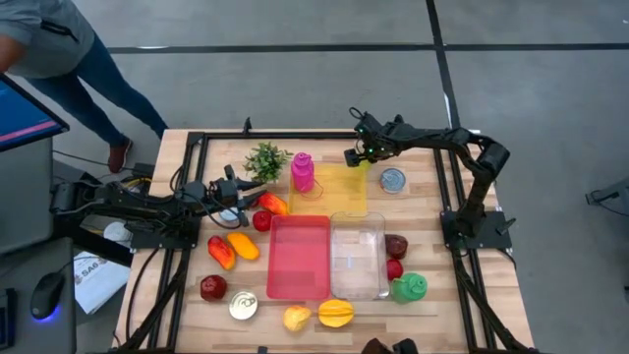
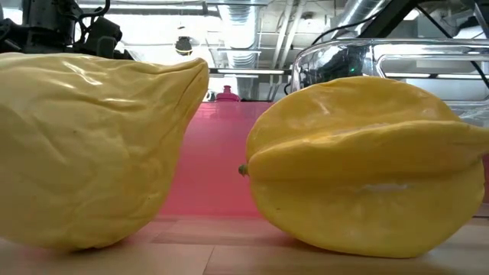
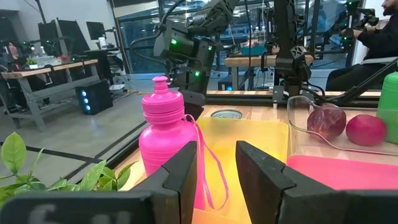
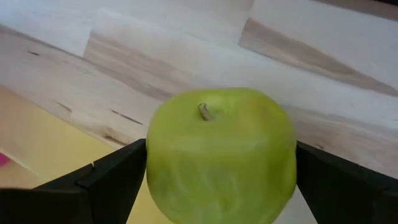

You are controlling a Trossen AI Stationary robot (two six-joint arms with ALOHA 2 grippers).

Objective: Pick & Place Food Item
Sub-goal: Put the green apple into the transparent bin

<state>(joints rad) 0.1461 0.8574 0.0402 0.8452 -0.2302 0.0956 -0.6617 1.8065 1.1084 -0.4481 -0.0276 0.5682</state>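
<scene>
Got the green apple (image 4: 221,155) pinched in my wide-spread right pincer (image 1: 356,155) over the yellow tray (image 1: 334,192) near the tabletop's far edge, so I'd lower gently before letting go.

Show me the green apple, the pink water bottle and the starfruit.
green apple (image 4: 221,155), right wrist view, on the front skin below the stem.
pink water bottle (image 3: 163,140), left wrist view, on the body under the cap.
starfruit (image 2: 359,164), low view, on its middle ridge.
</scene>
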